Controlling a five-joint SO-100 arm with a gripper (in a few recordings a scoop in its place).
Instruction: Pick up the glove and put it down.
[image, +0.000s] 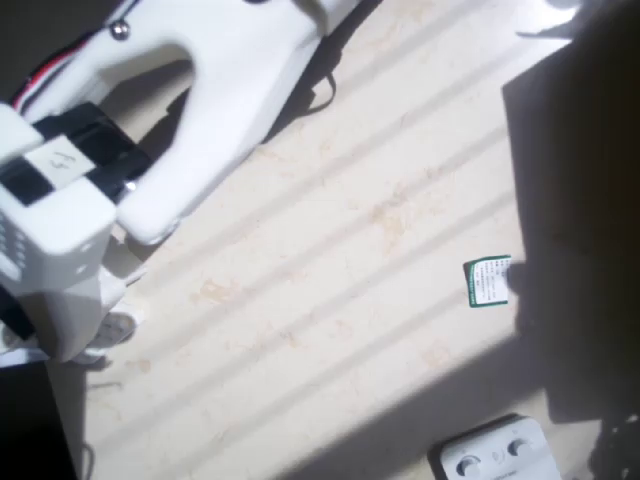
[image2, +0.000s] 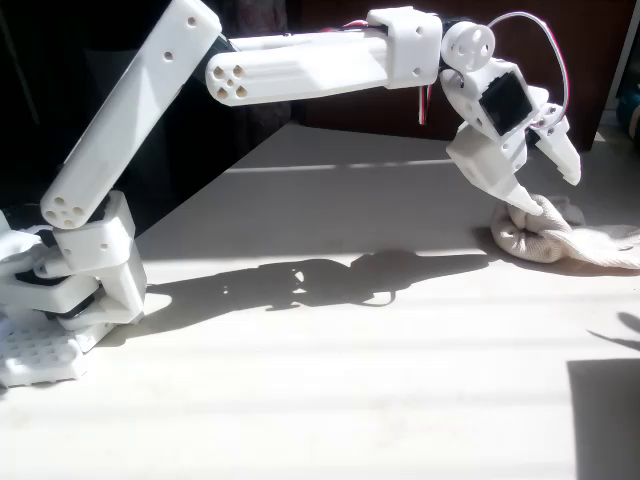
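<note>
The glove lies slumped on the counter at the far right of the fixed view, a soft cream heap with its lumpy end bunched toward the arm and the flatter part trailing off to the right edge. It looks settled under its own weight, not lifted. The tool hangs directly over the glove's bunched end, tilted downward; its fingers stand spread, the lower one touching or pressing into the fabric and the other raised clear above the glove. That pose suits a grab about to close, I'd judge. The white arm reaches to the glove from its base, well to the glove's left. In the overhead view a small green-and-white card and a white plastic device with round buttons sit on the counter.
</note>
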